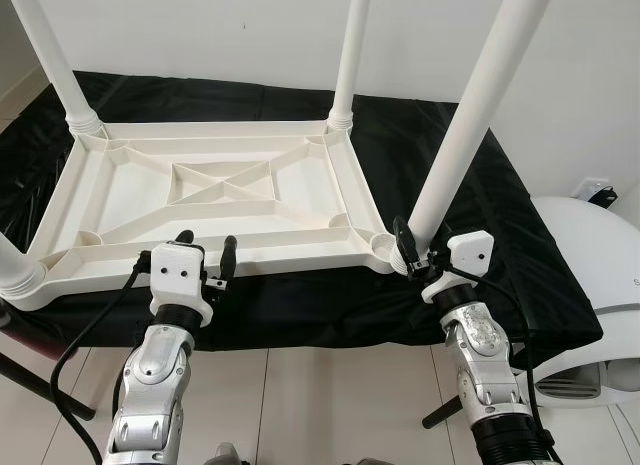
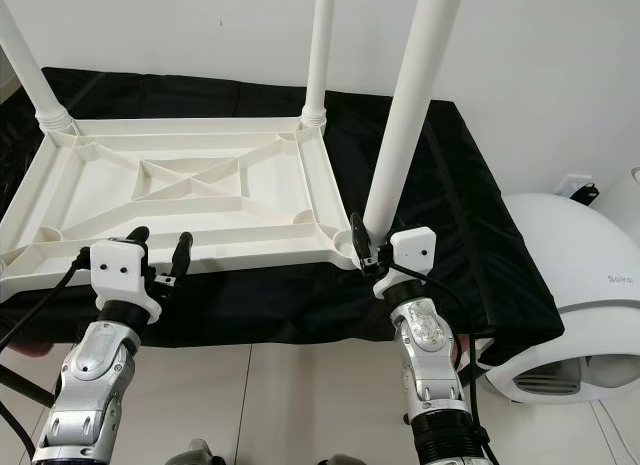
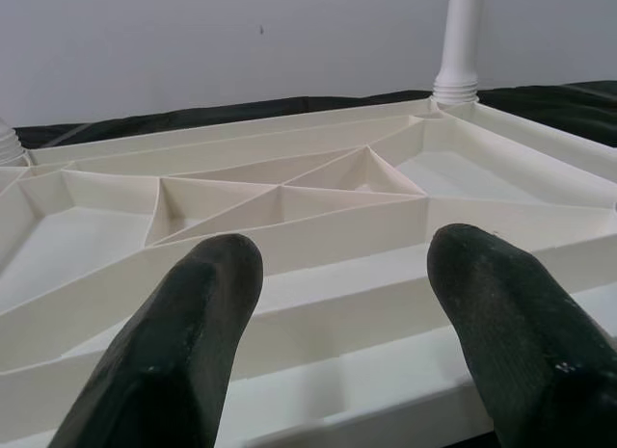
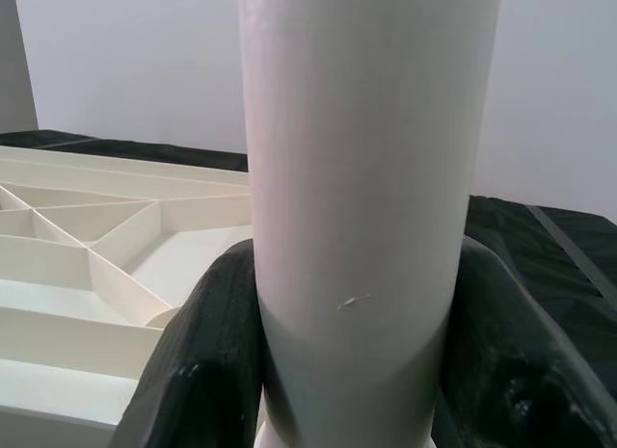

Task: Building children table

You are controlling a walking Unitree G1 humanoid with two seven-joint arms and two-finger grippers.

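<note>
R gripper (image 1: 408, 247) pinching white plastic table leg (image 1: 460, 135) | L gripper (image 1: 207, 247) spread over upturned white ribbed tabletop (image 1: 220, 190) | black cloth (image 1: 470, 185)

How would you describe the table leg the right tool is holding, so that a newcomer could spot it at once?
On the black-covered surface lies an upturned white tabletop with white legs rising from its corners. The held leg stands at the near corner on the robot's right. Unlike the others, it has the right tool clamped around its base.

Black cloth (image 1: 520, 235) beneath; white rounded appliance (image 1: 590, 275) beside it.
</note>
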